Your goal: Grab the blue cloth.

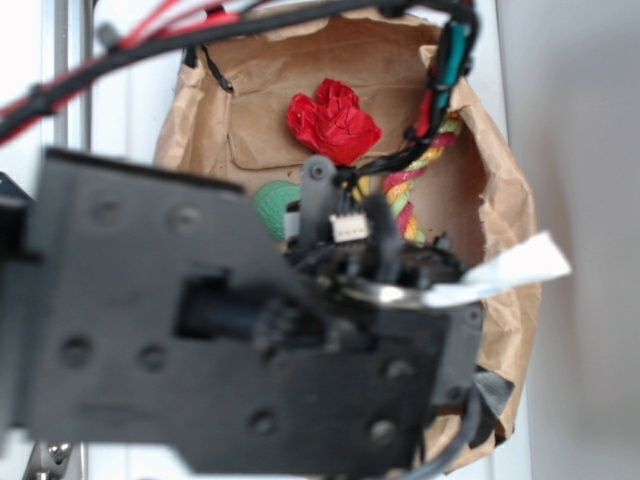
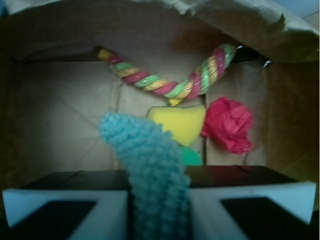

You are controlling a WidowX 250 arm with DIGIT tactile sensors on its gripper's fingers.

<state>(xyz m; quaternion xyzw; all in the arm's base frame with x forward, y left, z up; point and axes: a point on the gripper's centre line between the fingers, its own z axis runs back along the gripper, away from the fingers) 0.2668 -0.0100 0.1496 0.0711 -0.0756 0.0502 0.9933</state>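
In the wrist view the blue cloth (image 2: pixel 150 165), a pale teal fuzzy terry rag, is pinched between my two pale fingers (image 2: pixel 100 215) and hangs out from them over the inside of a brown paper bag. My gripper (image 2: pixel 159 217) is shut on it. In the exterior view the arm's black body blocks the gripper and the cloth; neither shows there.
Inside the paper bag (image 2: pixel 50 100) lie a pink, green and yellow twisted rope (image 2: pixel 165 85), a yellow sponge (image 2: pixel 180 122), a red cloth (image 2: pixel 230 125) and a green ball (image 2: pixel 191 157). The exterior view shows the bag (image 1: pixel 500 210), red cloth (image 1: pixel 333 120), ball (image 1: pixel 272 205) and rope (image 1: pixel 415 185).
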